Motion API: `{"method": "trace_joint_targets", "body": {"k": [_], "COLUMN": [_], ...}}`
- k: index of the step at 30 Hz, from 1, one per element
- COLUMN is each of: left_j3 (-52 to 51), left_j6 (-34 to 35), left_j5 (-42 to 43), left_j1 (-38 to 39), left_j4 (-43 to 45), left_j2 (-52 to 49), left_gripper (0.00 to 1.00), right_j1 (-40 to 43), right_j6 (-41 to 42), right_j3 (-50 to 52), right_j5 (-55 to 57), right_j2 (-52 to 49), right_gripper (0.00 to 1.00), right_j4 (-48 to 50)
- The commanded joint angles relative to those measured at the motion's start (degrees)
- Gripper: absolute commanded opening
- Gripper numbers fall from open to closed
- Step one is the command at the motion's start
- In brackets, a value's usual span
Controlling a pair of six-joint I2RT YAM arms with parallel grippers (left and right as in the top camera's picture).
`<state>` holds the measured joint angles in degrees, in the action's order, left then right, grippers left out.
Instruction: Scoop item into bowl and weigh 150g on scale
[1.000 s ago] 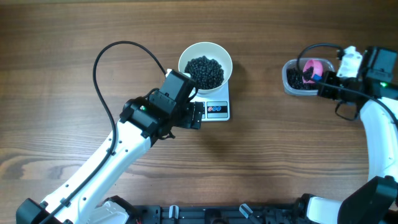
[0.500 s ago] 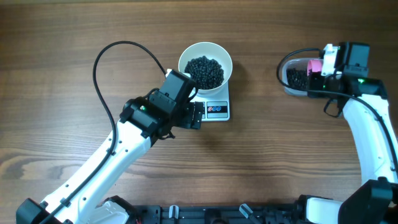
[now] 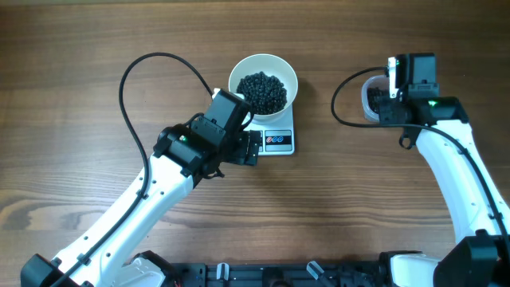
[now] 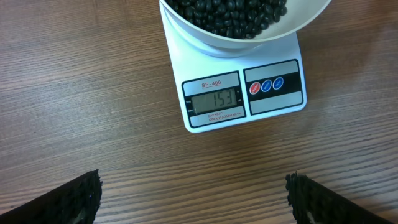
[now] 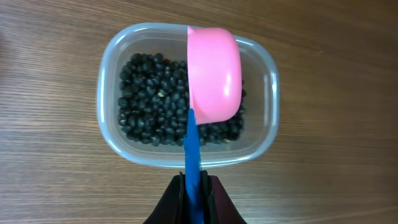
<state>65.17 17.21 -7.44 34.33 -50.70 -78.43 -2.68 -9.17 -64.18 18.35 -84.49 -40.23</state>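
The white bowl [image 3: 263, 84] stands on the white scale [image 3: 276, 140] and holds a heap of black beans [image 3: 263, 90]. In the left wrist view the scale [image 4: 273, 102] reads 153 below the bowl [image 4: 249, 42]. My left gripper [image 4: 194, 199] hovers open just in front of the scale with nothing between its fingers. My right gripper [image 5: 194, 186] is shut on the blue handle of a pink scoop [image 5: 214, 74]. The scoop's cup hangs over the beans [image 5: 149, 96] in the clear tub [image 5: 267, 124].
The clear tub [image 3: 367, 100] sits at the back right, mostly hidden under my right wrist in the overhead view. A black cable loops over the table left of the bowl. Bare wood lies between the scale and the tub.
My right arm has swung left and turned over the tub, so its wrist now covers the scoop in the overhead view. The left arm, bowl and scale have not moved.
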Motion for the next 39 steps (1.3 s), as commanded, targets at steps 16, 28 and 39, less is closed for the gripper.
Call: {"method": "trace_joint_targets", "body": {"k": [16, 28, 39], "left_j3": [-0.3, -0.3, -0.3], "left_j6": [-0.5, -0.5, -0.5], "left_j5": [0.3, 0.3, 0.3], "left_j1": [-0.5, -0.5, -0.5], "left_j4": [0.2, 0.2, 0.2], "left_j2": [-0.3, -0.3, -0.3], "left_gripper": [1.0, 1.0, 1.0], "right_j1": [-2.9, -2.8, -3.0], "right_j6": [-0.8, -1.1, 16.3], "right_j3": [-1.1, -1.8, -1.8], "right_j5": [-2.1, -27.1, -65.9], "right_j2": [2.5, 12.8, 7.0], "right_gripper": [0.04, 0.04, 0.04], "right_j4": [0.8, 11.0, 26.8]}}
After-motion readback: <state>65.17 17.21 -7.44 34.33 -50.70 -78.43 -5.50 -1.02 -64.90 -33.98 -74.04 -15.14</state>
